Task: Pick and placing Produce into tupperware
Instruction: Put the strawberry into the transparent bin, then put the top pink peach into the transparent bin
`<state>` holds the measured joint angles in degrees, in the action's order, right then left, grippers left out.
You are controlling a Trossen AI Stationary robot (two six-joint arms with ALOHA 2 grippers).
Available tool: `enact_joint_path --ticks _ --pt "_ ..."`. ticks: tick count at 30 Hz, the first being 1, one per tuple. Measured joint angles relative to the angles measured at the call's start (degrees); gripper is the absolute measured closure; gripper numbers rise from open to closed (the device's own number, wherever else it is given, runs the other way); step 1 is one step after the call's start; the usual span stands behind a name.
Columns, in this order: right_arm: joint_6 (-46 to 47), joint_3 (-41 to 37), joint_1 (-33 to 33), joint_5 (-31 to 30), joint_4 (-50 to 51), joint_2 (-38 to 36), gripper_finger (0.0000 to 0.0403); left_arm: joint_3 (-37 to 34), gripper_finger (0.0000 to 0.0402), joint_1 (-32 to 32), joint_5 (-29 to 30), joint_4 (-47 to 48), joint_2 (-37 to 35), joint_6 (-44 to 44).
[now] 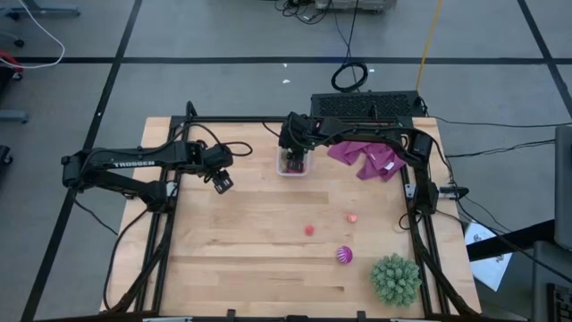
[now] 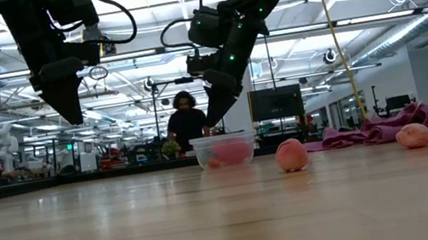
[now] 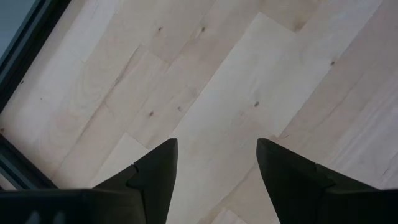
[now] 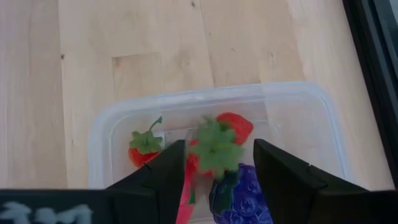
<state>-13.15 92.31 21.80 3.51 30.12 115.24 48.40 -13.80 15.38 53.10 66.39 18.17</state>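
Note:
The clear tupperware (image 1: 293,165) stands near the table's far edge; its rim (image 4: 205,93) shows in the right wrist view. In it lie two red pieces with green tops (image 4: 144,149) (image 4: 235,127) and a blue-purple piece (image 4: 244,198). My right gripper (image 4: 221,165) is open and points down just above the tupperware (image 2: 223,149), with the larger red piece below the gap. A red piece (image 1: 309,230), a pink piece (image 1: 352,217) and the striped magenta ball (image 1: 344,255) lie on the wood. My left gripper (image 1: 223,183) is open and empty above bare wood (image 3: 217,152).
A purple cloth (image 1: 366,159) lies right of the tupperware. A large green spiky ball (image 1: 395,279) sits at the near right corner. A black frame rail runs along the table's edges. A person stands in the room behind the table (image 2: 187,124).

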Motion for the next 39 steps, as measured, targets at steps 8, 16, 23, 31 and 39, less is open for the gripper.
enact_joint_path --ticks 8,16,23,31,39 --pt "-1.5 0.0 0.0 -0.3 -1.4 0.0 0.0214 0.0 0.0176 0.0 0.0 0.0 0.0 0.0" --pt "-3.9 -0.1 0.3 -2.3 -0.7 -3.9 0.0213 0.0 0.0176 0.0 0.0 0.0 0.0 0.0" --pt "6.0 0.0 -3.2 -3.3 18.9 -13.1 0.0213 0.0 0.0176 0.0 -0.1 0.1 0.0 0.0" --pt "19.2 -0.1 -16.3 -3.2 31.3 -17.0 0.0213 0.0 0.0176 0.0 -0.5 -0.3 0.0 0.4" --pt "27.1 -6.4 -26.5 -3.2 37.4 -16.4 0.0213 0.0 0.0176 0.1 -2.7 -0.2 0.0 0.8"
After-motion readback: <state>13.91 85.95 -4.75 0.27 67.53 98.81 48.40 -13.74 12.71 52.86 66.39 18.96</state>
